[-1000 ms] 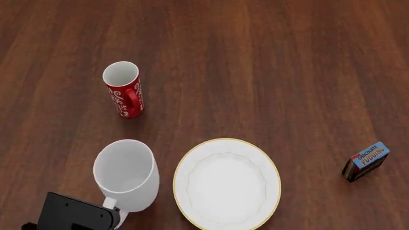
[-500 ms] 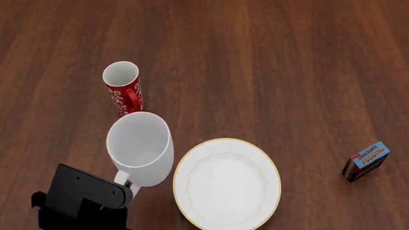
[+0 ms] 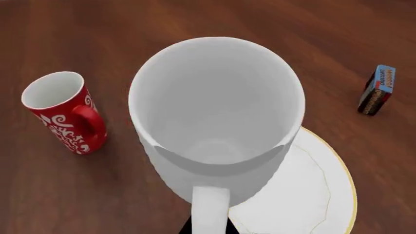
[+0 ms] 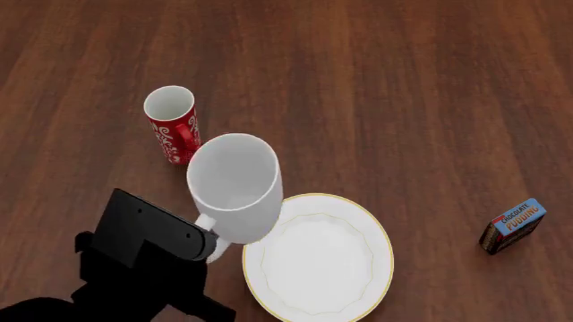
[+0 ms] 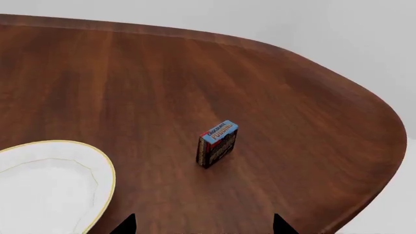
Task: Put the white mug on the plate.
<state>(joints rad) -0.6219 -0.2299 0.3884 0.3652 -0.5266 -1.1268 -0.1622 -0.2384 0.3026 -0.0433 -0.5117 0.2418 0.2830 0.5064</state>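
Head view: left gripper [image 4: 208,243] pinches the handle of the large plain white ceramic mug [image 4: 235,184], upright in the air, overlapping the round gold-rimmed white plate's [image 4: 358,295] left edge; plate centre lies rightward. Left wrist view: same (mug partly over rim). Right wrist view: right gripper's state unreadable.

Smooth white ceramic seen on white mug [image 4: 235,184] and plate [image 4: 358,282]; table [image 4: 403,100] rendered in polished dark wood

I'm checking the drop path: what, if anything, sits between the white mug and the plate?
Nothing visible does. The white mug, carried by the left tool, already overlaps the bare plate at its edge. The red mug and pudding box stand off to the sides.
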